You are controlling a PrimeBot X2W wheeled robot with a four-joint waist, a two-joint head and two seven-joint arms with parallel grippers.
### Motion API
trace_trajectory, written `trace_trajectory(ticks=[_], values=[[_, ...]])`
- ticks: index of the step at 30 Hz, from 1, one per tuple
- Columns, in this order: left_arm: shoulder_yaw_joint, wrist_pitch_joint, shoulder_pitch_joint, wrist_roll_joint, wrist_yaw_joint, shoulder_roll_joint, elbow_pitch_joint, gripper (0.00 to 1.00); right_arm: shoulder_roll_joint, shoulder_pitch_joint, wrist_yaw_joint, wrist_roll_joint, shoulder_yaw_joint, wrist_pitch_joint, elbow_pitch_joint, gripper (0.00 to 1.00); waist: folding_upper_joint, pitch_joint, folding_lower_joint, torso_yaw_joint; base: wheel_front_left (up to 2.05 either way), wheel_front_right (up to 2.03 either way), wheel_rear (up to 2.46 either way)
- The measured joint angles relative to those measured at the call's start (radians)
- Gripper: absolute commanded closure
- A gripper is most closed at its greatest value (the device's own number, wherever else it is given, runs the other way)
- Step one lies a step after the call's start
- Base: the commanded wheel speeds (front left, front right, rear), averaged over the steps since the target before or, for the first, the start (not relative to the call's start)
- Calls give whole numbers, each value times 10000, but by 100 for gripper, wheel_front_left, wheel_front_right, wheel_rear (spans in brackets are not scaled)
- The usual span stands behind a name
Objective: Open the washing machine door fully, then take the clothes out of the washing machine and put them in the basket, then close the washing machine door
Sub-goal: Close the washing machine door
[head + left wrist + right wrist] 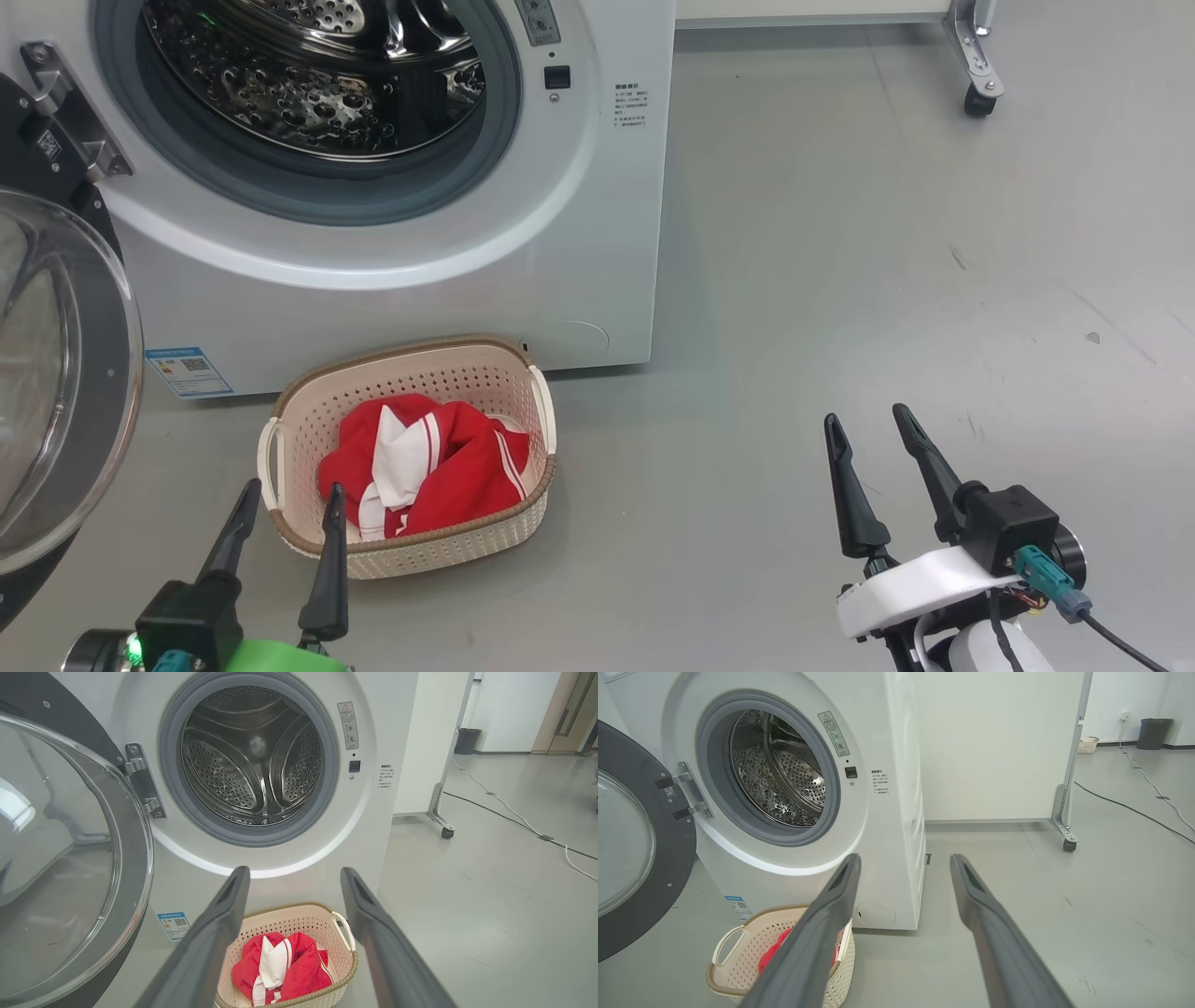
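Looking down from the head, the washing machine (392,308) takes the upper left, its door (65,392) swung wide at the left edge with the round glass facing the robot. The basket (411,353) sits on the floor (887,261) just in front of the machine's base, with the red and white clothes (448,467) heaped inside. Bare floor spreads wide to the right, up to a wheeled frame foot (976,84) at the top. The left gripper (294,488) rises at the lower left, jaws spread and empty. One tip overlaps the basket's near-left side and the other is just outside it. The right gripper (866,415) stands at the lower right, jaws spread and empty, well apart from the basket, its pale forearm angled in from the corner.

From the left wrist, the fingers (219,933) point at the machine's front below the steel drum (252,760). The basket and clothes lie low between them, and the door's rim is close on the left.

From the right wrist, the fingers aim near the machine's right front corner. The basket sits at the lower left, partly behind one finger. A cable (1125,805) crosses the floor on the right.
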Motion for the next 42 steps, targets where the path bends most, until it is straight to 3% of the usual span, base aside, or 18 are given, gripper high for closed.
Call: trace_trajectory(ticks=[26, 42], values=[[25, 2, 4, 77, 4, -4, -105, 0, 0, -5, -2, 0, -33, 0, -2, 0, 0, 91, 0, 87, -2, 2, 0], [-88, 0, 3, 92, 4, -21, -35, 0, 4, -1, 0, -102, -253, 0, 10, 0, 0, -7, 0, 589, 0, 0, 0]])
